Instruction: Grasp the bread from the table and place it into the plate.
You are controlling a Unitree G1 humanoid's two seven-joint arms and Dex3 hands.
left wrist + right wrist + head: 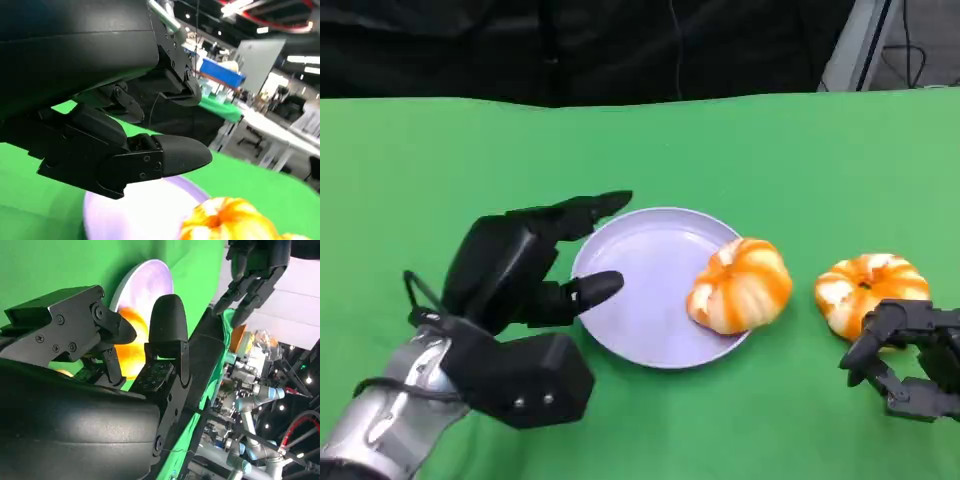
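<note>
A bright green cloth covers the tabletop (740, 140), smooth and evenly lit. Behind its far edge hangs a dark backdrop (570, 45), with a pale slanted panel (855, 45) at the far right. The left wrist view opens onto a large hall: white tables (280, 132) in a row, dark chairs (252, 137) beside them, a blue box (222, 72) on a green-covered surface, a grey board (262, 62), and bright ceiling lights (240, 7) with a red curved fixture overhead. The right wrist view shows another robot arm (250, 395) with blue joints against a dark ceiling.
</note>
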